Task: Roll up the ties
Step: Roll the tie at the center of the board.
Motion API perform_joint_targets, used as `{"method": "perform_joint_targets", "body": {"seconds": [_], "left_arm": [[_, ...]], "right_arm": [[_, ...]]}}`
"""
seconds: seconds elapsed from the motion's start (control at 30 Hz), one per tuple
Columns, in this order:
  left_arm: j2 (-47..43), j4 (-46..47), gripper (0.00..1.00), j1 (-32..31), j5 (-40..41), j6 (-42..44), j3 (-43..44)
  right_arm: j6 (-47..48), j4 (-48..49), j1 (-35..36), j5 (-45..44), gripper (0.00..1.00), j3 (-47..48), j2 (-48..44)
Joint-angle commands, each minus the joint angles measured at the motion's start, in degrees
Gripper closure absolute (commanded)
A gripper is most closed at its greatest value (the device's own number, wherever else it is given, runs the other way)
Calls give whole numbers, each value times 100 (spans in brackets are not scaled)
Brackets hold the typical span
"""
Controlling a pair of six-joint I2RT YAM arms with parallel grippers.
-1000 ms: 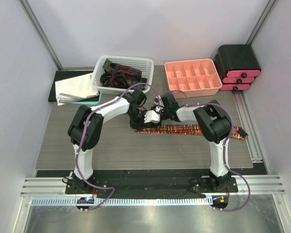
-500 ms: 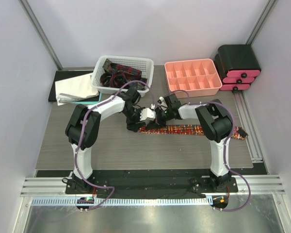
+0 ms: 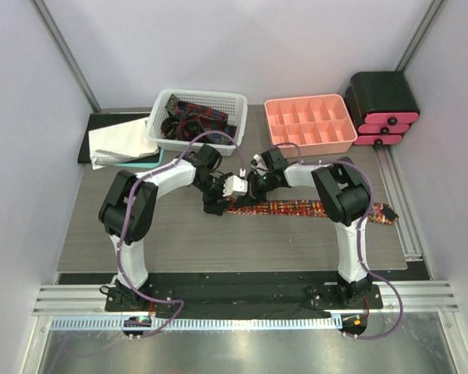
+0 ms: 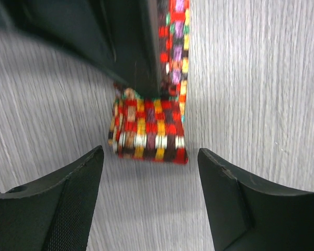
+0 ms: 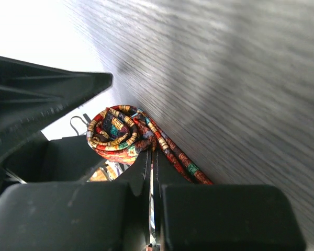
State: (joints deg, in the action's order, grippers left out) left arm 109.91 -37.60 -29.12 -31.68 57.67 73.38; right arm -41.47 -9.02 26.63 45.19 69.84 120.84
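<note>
Loose end of red tie [image 3: 312,209] stayed still near right edge of counter [image 3: 179,241]: right end effector [image 5: 153,157] clamped on first coil, left end effector [image 4: 149,154] apart astride it; rolling just begun.

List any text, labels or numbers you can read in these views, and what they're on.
No readable text in any view.
On the red patterned tie: colour blocks only, no lettering.
On the white basket, pink tray and black drawer unit: no markings visible.
On the small parts at the arm bases: too small to read.
</note>
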Motion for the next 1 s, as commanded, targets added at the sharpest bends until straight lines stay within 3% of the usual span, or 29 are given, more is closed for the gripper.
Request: {"method": "perform_joint_targets", "body": {"seconds": [0.0, 0.13, 0.27, 0.43, 0.67, 0.97], "left_arm": [[-268, 412, 28, -119, -155, 262, -79], [-259, 255, 37, -129, -145, 411, -70], [-259, 25, 60, -129, -84, 561, -26], [-146, -272, 73, -137, -14, 526, 175], [198, -757, 80, -146, 417, 412, 466], [277, -766, 81, -146, 567, 377, 492]], "right_arm": [[254, -285, 140, -678, 99, 152, 423], [26, -22, 254, -617, 99, 196, 520], [-308, 391, 351, -529, 99, 170, 616], [-598, 778, 404, -424, 99, 135, 626], [-529, 849, 246, -221, 75, -225, -331], [-879, 1198, 211, -89, 66, -410, -702]]}}
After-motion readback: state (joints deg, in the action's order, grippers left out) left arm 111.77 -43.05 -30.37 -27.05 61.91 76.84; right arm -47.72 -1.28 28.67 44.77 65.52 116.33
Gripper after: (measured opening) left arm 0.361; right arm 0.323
